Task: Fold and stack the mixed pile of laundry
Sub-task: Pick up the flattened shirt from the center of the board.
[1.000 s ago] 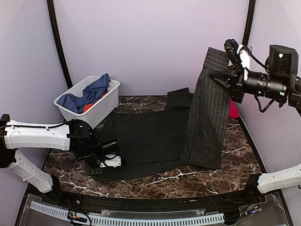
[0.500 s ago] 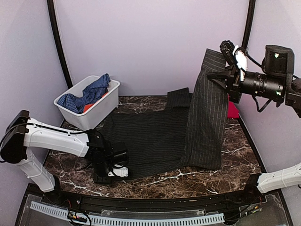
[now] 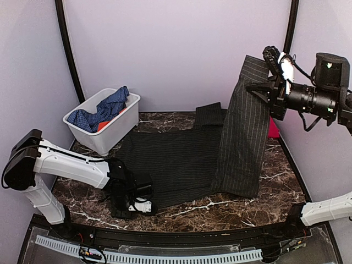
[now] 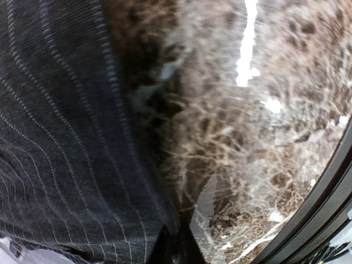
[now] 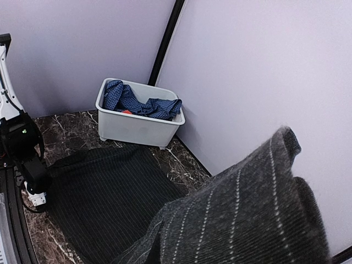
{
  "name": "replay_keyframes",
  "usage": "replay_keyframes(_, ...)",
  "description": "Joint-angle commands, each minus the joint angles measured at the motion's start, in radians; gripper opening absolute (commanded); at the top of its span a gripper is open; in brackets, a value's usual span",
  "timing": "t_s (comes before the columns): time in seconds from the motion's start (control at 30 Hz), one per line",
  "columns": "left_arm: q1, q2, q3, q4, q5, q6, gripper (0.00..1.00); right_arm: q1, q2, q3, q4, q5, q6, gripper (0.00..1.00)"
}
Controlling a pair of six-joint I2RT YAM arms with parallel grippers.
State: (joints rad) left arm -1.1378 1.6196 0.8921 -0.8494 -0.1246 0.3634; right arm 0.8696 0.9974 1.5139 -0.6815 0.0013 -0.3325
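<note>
The dark charcoal pinstriped shirt (image 3: 176, 165) lies spread on the marble table. Its right side is lifted high by my right gripper (image 3: 265, 74), which is shut on the cloth (image 5: 247, 220); the fabric hides that gripper's fingers in the right wrist view. My left gripper (image 3: 143, 203) is down at the shirt's near left corner. Its fingertips (image 4: 177, 247) are pinched together on the hem (image 4: 82, 165). A blue checked garment (image 3: 104, 110) and an orange piece (image 3: 103, 126) lie in the bin. A bright red cloth (image 3: 273, 129) shows behind the raised shirt.
The white plastic bin (image 3: 113, 133) stands at the back left near the wall, also seen in the right wrist view as the bin (image 5: 137, 129). The table's black front rail (image 4: 308, 214) runs just beside my left gripper. Purple walls close in the back and sides.
My left gripper came down to the shirt's front edge, opened, then closed on the hem. The right gripper stays high, holding the shirt, with only a slight shift.
</note>
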Motion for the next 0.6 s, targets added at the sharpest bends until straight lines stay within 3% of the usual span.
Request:
replay_keyframes(0.0,-0.008,-0.035,0.011,-0.028,-0.051,-0.003,0.0,-0.004,-0.01,0.023,0.011,0.005,-0.003,0.0)
replay_keyframes(0.33,-0.002,-0.312,0.058,-0.138,-0.05,-0.01,0.0,-0.005,-0.002,0.064,-0.007,-0.012,-0.045,0.0)
replay_keyframes(0.57,0.103,-0.305,0.086,-0.141,-0.12,0.075,0.0,-0.021,0.035,0.046,0.114,0.066,-0.147,0.0)
